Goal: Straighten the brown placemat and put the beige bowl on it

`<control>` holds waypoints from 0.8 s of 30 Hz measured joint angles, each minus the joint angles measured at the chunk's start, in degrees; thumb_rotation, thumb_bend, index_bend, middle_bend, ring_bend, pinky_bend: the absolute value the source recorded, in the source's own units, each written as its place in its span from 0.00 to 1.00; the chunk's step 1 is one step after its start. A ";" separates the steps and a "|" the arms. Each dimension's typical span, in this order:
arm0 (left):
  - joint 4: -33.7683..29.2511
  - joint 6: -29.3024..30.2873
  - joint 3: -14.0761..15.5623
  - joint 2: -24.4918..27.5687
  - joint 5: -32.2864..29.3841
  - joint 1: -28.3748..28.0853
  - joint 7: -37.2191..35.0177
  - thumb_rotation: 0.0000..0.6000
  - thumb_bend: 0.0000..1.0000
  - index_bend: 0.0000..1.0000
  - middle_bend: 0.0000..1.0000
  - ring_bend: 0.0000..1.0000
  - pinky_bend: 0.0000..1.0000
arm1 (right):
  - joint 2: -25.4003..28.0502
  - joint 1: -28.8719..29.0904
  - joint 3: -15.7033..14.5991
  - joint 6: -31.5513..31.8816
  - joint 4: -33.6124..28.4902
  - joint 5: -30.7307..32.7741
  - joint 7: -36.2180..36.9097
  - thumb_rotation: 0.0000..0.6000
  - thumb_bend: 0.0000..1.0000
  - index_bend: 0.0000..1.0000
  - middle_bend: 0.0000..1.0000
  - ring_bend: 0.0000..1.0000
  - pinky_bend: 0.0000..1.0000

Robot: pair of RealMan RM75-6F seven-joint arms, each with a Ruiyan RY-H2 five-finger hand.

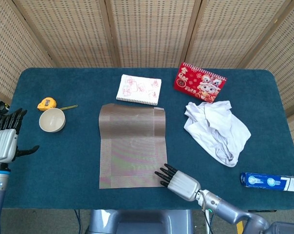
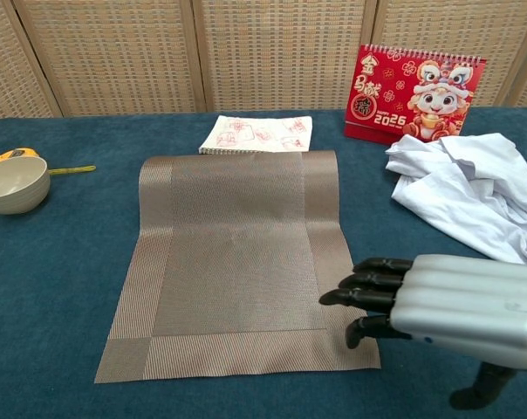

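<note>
The brown placemat (image 1: pixel 132 146) lies mid-table, its far edge curled beside the notebook (image 1: pixel 138 89), and the right hand (image 1: pixel 178 182), fingers extended close together, empty, at its near corner, could skew it, while the beige bowl (image 1: pixel 52 120) sits left with open cloth between.

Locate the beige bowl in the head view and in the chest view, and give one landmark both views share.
Head view: the beige bowl sits at the table's left side, just below the yellow tape measure.
Chest view: the bowl is at the left edge, the tape measure behind it.
Shared landmark: the brown placemat, right of the bowl.
</note>
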 measured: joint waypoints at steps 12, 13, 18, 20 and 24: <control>0.74 -1.52 -0.78 -0.31 -0.77 -0.09 -0.14 1.00 0.00 0.00 0.00 0.00 0.00 | -4.08 2.63 2.32 -0.79 1.83 5.39 -2.52 1.00 0.03 0.28 0.00 0.00 0.00; 0.74 -1.57 -0.84 -0.32 -0.85 -0.09 -0.07 1.00 0.00 0.00 0.00 0.00 0.00 | -4.30 2.72 2.21 -0.87 2.07 5.77 -2.60 1.00 0.03 0.28 0.00 0.00 0.00; 0.76 -1.84 -1.02 -0.43 -1.01 -0.08 0.37 1.00 0.00 0.00 0.00 0.00 0.00 | -5.36 3.13 1.54 -1.19 3.12 7.08 -3.32 1.00 0.03 0.29 0.00 0.00 0.00; 0.78 -2.05 -1.04 -0.46 -0.98 -0.08 0.44 1.00 0.00 0.00 0.00 0.00 0.00 | -5.87 3.32 1.42 -0.99 3.69 7.46 -3.52 1.00 0.03 0.29 0.00 0.00 0.00; 0.90 -2.11 -1.19 -0.50 -1.10 0.01 0.44 1.00 0.00 0.00 0.00 0.00 0.00 | -6.65 3.80 1.39 -0.27 4.50 8.29 -3.52 1.00 0.03 0.29 0.00 0.00 0.00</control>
